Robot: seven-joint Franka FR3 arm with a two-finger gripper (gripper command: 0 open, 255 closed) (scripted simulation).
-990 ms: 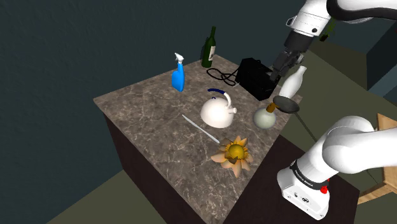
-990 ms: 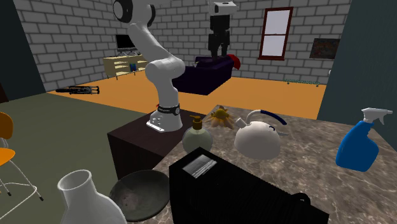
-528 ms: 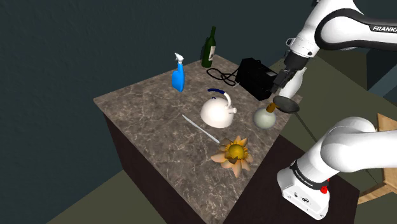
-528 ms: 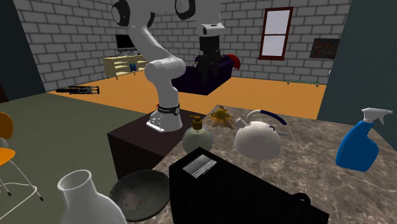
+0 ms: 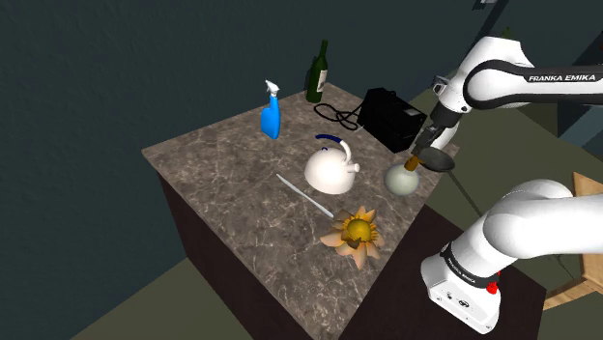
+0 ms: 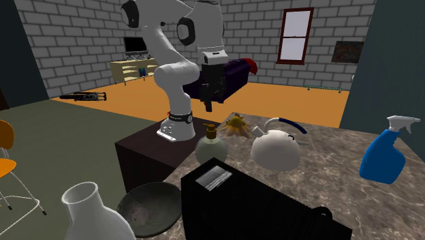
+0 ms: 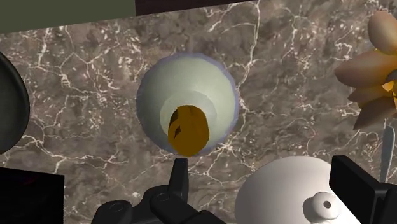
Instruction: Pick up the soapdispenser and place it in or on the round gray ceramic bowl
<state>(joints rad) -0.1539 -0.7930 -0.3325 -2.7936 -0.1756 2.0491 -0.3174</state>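
The soap dispenser [image 5: 399,178] is a round, pale bottle with an amber pump top, standing on the marble counter near the stand-side edge. My gripper [image 5: 419,150] hangs just above it, open and holding nothing. In the wrist view the dispenser [image 7: 188,105] lies straight ahead of the gripper [image 7: 267,188], nearer one finger [image 7: 179,179] than the other. The round dark grey bowl [image 5: 440,160] sits right beside the dispenser, partly behind my arm. In the second exterior view the bowl [image 6: 150,206] is low in front, with the dispenser [image 6: 210,147] beyond it below the gripper [image 6: 208,106].
A white kettle [image 5: 329,171] stands close to the dispenser, and an orange flower-shaped piece [image 5: 356,233] lies nearer the stand. A black box [image 5: 390,118], a blue spray bottle [image 5: 271,114] and a green bottle [image 5: 317,75] line the far side, and a white vase [image 6: 91,214] stands by the bowl. A thin white stick [image 5: 304,196] lies mid-counter.
The arm has come down from high above the counter, and the gripper now hangs just over the soap dispenser. Nothing on the counter has moved.
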